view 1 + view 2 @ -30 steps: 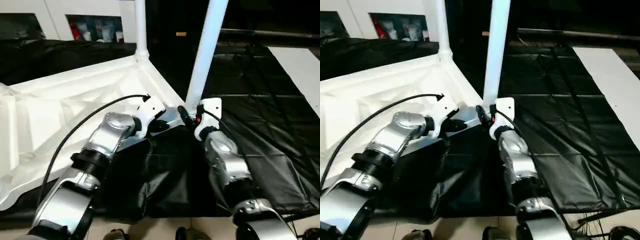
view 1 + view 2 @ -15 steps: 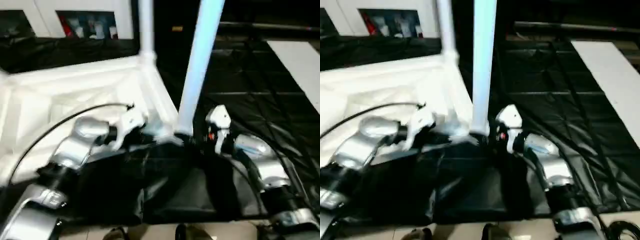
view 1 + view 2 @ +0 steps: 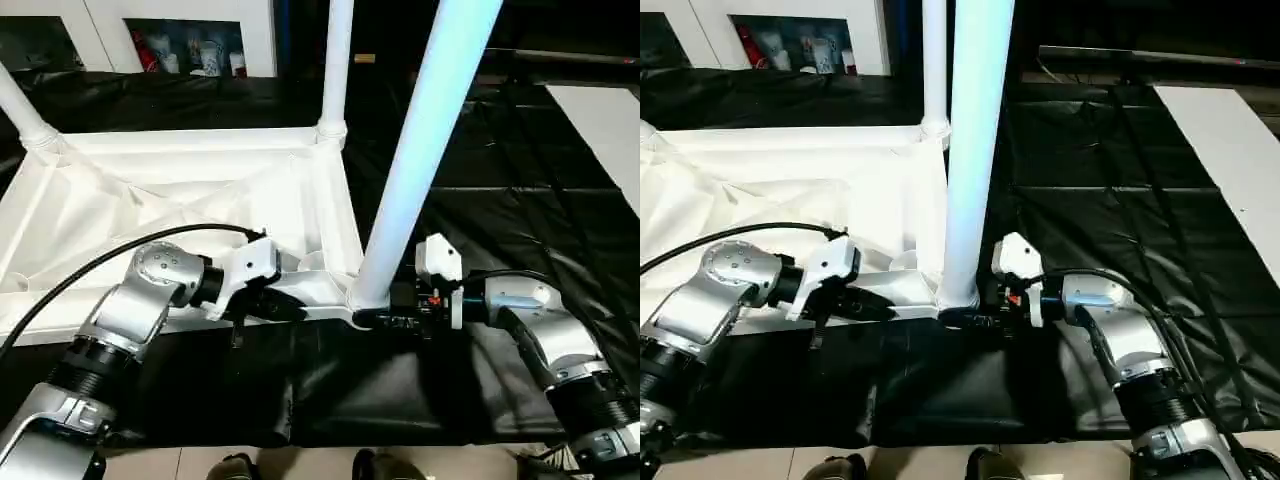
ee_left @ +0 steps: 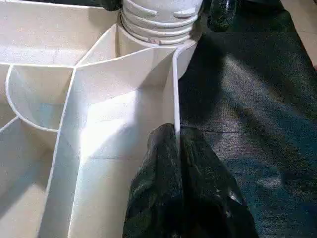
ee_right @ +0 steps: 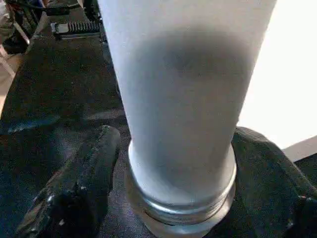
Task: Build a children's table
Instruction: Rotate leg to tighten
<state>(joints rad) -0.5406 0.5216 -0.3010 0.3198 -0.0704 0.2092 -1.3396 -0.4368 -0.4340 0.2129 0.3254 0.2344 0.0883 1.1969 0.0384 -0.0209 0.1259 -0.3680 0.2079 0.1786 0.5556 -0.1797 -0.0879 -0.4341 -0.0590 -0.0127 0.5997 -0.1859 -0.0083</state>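
1. While the tabletop (image 3: 150,200) lies upside down on the black sheet (image 3: 520,150), we see its ribs facing up.
2. Our left gripper (image 4: 177,148) is pinched tight on the thin edge wall of the tabletop, near the closest corner.
3. Our right gripper (image 5: 178,163) is spread wide around the bottom of the near leg (image 3: 420,160), with one finger (image 5: 79,183) on each side.
4. That leg stands up in the corner socket (image 4: 158,20).
5. We see the far leg (image 3: 335,60) standing at the next corner, and another leg (image 3: 22,112) at the far left corner.
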